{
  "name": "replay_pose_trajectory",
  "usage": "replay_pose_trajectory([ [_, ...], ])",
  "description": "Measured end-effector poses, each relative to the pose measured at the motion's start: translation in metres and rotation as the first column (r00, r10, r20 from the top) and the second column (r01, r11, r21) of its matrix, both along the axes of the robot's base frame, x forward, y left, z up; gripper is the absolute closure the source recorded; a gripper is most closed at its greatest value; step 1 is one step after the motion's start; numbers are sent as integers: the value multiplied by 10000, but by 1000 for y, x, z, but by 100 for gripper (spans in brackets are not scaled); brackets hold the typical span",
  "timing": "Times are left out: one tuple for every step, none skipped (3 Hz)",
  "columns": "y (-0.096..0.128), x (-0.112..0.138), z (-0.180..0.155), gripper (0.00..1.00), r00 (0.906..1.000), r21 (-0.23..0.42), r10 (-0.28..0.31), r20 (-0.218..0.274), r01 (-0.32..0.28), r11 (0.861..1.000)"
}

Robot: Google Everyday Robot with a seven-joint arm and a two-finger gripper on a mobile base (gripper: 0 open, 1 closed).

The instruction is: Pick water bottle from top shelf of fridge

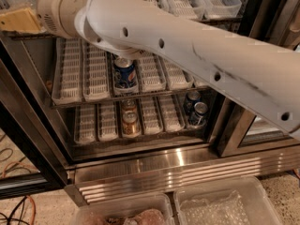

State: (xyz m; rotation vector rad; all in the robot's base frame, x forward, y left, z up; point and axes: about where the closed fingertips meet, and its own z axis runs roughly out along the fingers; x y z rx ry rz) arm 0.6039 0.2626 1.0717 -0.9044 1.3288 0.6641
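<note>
My white arm (197, 55) crosses the camera view from the right edge to the upper left. Its gripper (18, 20), with a tan finger piece, is at the far left edge, level with the top shelf (201, 1) of the open fridge (154, 165). The top shelf carries translucent white slotted lane trays that show above the arm. The water bottle is hidden; the arm covers much of the top shelf's left part.
A blue soda can (124, 74) stands on the middle rack. An orange can (130, 122) and dark cans (197, 110) stand on the lower rack. The black door frame (28, 144) is at left, and clear plastic bins (220, 205) lie on the floor below.
</note>
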Motion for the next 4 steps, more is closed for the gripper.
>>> replay_pose_trajectory([
  [2,1,0,29,10000,50,9,-48,-9,10000],
  [3,2,-1,52,10000,64,7,-70,-7,10000],
  [3,3,-2,75,9999,80,-4,-100,5,10000],
  [3,3,-3,98,9999,94,-4,-136,5,10000],
])
